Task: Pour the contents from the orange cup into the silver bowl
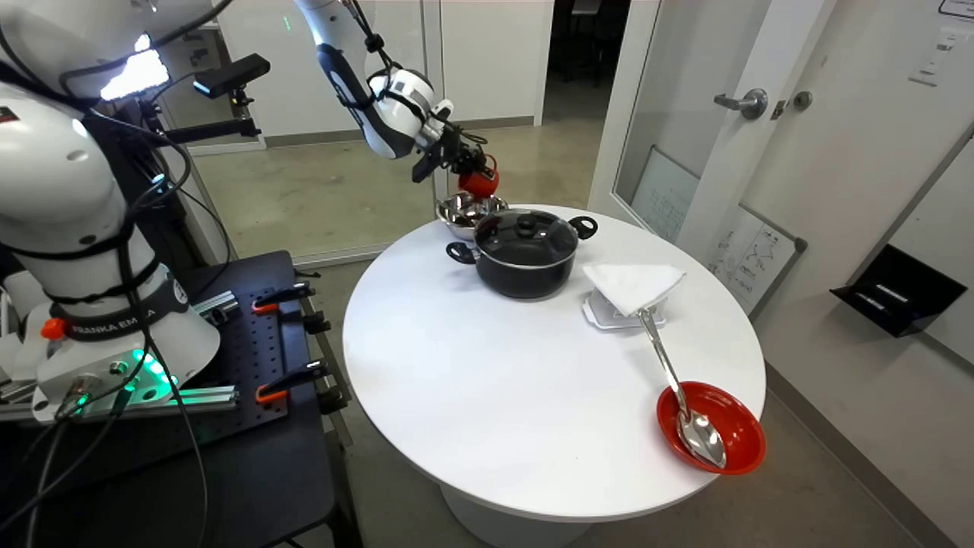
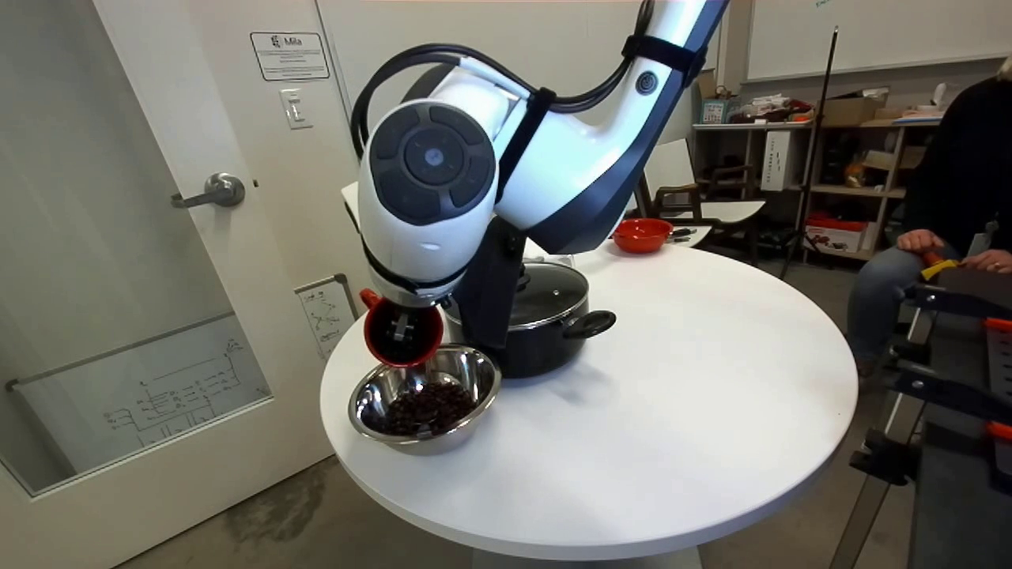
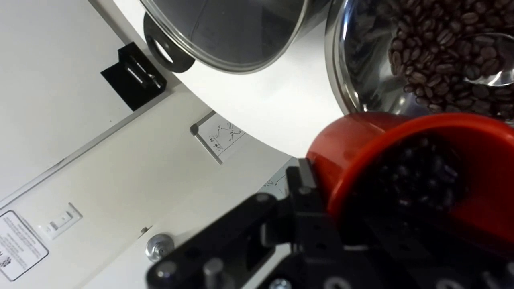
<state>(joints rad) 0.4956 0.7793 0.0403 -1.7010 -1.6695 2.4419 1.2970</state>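
The orange cup is tipped over the silver bowl, its mouth angled down towards the inside. My gripper is shut on the cup's wall at the rim: one finger lies against the outside, while the other is lost in the dark interior. Dark beans lie on the bowl's floor. Dark glinting pieces also show deep inside the cup in the wrist view. In an exterior view the cup hangs just above the bowl; whether they touch I cannot tell.
A dark two-handled pot with a glass lid stands close beside the bowl. Past it are a white cloth on a clear container and a red bowl with a spoon. The round table's edge runs near the silver bowl.
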